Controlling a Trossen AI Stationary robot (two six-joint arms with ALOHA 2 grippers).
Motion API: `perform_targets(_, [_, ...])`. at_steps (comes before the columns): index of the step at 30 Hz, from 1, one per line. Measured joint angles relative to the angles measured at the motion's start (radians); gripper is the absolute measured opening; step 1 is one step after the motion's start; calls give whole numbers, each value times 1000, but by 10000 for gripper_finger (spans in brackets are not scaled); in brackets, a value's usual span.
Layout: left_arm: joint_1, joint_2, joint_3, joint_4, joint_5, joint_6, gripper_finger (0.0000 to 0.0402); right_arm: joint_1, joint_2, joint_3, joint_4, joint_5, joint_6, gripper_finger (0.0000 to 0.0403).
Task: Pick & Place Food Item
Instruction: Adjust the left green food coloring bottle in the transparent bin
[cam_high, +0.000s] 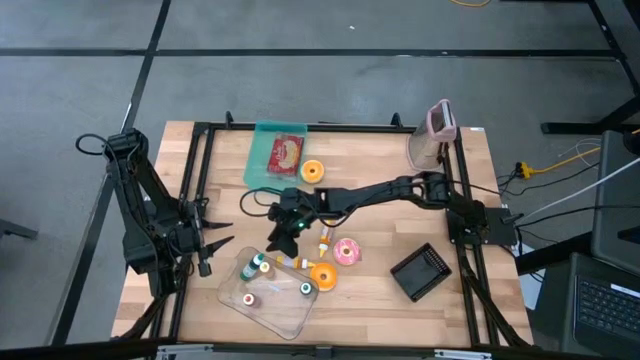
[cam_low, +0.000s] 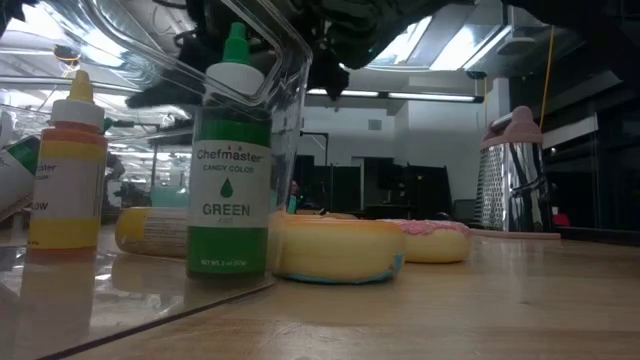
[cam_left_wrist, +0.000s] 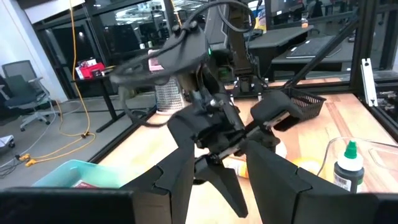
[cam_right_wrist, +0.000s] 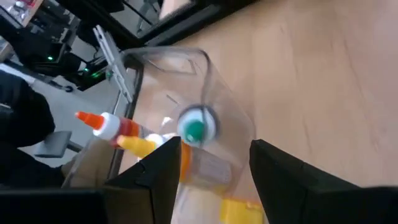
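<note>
Food items lie on the wooden table: an orange donut beside a teal tray holding a red food item, a pink donut, and a yellow-orange donut, which the low view shows lying flat. My right gripper hangs open over the table's middle, above the far end of a clear plastic container. A green-capped colour bottle shows beyond its fingers. My left gripper waits open and level at the table's left side.
The clear container holds several food-colour bottles, among them green and yellow; orange lies nearby. A small bottle lies loose on the table. A black basket sits near right, a grater far right.
</note>
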Motion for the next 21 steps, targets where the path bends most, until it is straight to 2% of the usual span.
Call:
perform_targets(8, [0, 0, 0, -1, 2, 1, 141, 4, -1, 39, -11, -29, -15, 189])
perform_targets(21, [0, 0, 0, 0, 7, 1, 141, 28, 17, 39, -1, 23, -16, 189])
